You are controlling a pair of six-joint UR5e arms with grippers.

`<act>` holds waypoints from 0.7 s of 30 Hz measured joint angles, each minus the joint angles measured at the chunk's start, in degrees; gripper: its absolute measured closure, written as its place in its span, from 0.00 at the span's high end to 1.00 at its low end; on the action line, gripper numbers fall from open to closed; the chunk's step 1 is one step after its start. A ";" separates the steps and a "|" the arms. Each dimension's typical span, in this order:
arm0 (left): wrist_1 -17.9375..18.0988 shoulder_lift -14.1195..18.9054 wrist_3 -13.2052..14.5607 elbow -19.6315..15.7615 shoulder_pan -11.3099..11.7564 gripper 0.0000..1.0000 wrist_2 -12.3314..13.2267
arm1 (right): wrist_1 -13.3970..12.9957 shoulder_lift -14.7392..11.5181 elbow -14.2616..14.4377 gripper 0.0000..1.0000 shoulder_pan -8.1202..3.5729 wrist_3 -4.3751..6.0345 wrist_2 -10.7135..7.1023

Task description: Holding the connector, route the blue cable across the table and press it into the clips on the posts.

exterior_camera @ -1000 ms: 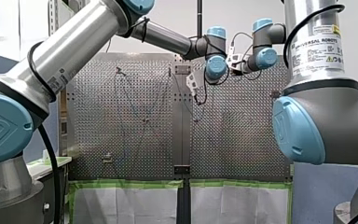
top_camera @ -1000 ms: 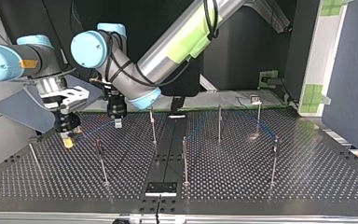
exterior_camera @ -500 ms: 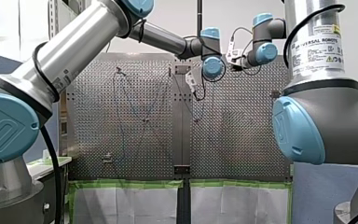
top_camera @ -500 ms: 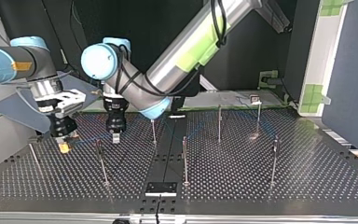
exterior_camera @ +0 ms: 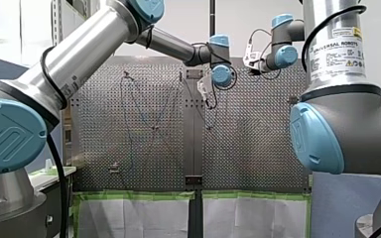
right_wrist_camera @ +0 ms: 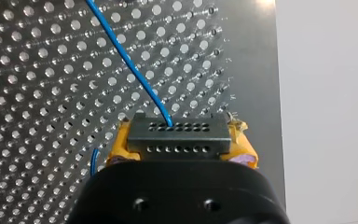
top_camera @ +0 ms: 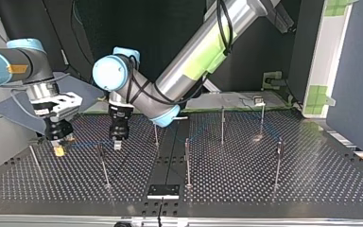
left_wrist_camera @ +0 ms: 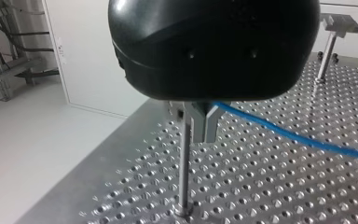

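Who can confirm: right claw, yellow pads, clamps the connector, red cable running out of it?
One slip: the colour is blue, not red. The right wrist view shows my right claw, yellow pads, clamping the connector, blue cable running out of it.

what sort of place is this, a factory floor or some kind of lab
Most likely a robotics lab test cell: a perforated table studded with thin posts, two Universal Robots arms working over it, and a blue cable as practice work.
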 joint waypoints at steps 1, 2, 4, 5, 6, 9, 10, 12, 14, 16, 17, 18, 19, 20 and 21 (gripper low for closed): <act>0.23 -0.19 0.05 0.02 0.20 0.00 0.41 | -0.04 0.08 0.00 0.02 -0.08 0.00 0.00; 0.47 -0.42 0.11 0.04 0.40 0.00 0.82 | -0.08 0.20 -0.02 0.02 -0.18 0.00 -0.02; 1.04 -0.86 0.30 0.05 0.83 0.00 1.61 | -0.23 0.46 -0.06 0.02 -0.43 -0.01 -0.10; 1.34 -0.98 0.40 0.02 1.00 0.00 1.82 | -0.30 0.53 -0.08 0.02 -0.53 -0.01 -0.17; 1.82 -1.10 0.59 0.00 1.25 0.00 2.03 | -0.38 0.60 -0.13 0.02 -0.65 -0.01 -0.29; 3.19 -1.22 1.05 0.06 1.86 0.00 2.41 | -0.58 0.79 -0.31 0.02 -0.87 -0.01 -0.72; 3.55 -1.23 1.14 0.07 2.02 0.00 2.54 | -0.62 0.84 -0.40 0.02 -0.94 -0.01 -0.85; 4.26 -1.24 1.25 0.08 2.31 0.00 2.79 | -0.69 1.01 -0.63 0.02 -1.03 -0.01 -1.03; 4.65 -1.24 1.31 0.08 2.52 0.00 2.91 | -0.79 1.17 -0.80 0.02 -1.12 -0.01 -1.10; 5.02 -1.24 1.37 0.09 2.84 0.00 3.04 | -1.01 1.32 -0.91 0.02 -1.24 -0.02 -1.13; 5.12 -1.25 1.38 0.10 2.99 0.00 3.16 | -1.12 1.38 -0.93 0.02 -1.30 -0.01 -1.14; 5.18 -1.25 1.40 0.10 3.17 0.00 3.32 | -1.27 1.45 -0.94 0.02 -1.36 -0.02 -1.15; 5.15 -1.25 1.40 0.10 3.27 0.00 3.43 | -1.37 1.51 -0.95 0.02 -1.42 -0.01 -1.15; 5.09 -1.25 1.42 0.10 3.34 0.00 3.52 | -1.44 1.56 -0.95 0.02 -1.46 -0.01 -1.15; 4.95 -1.25 1.46 0.11 3.40 0.00 3.60 | -1.50 1.62 -0.95 0.02 -1.53 -0.01 -1.16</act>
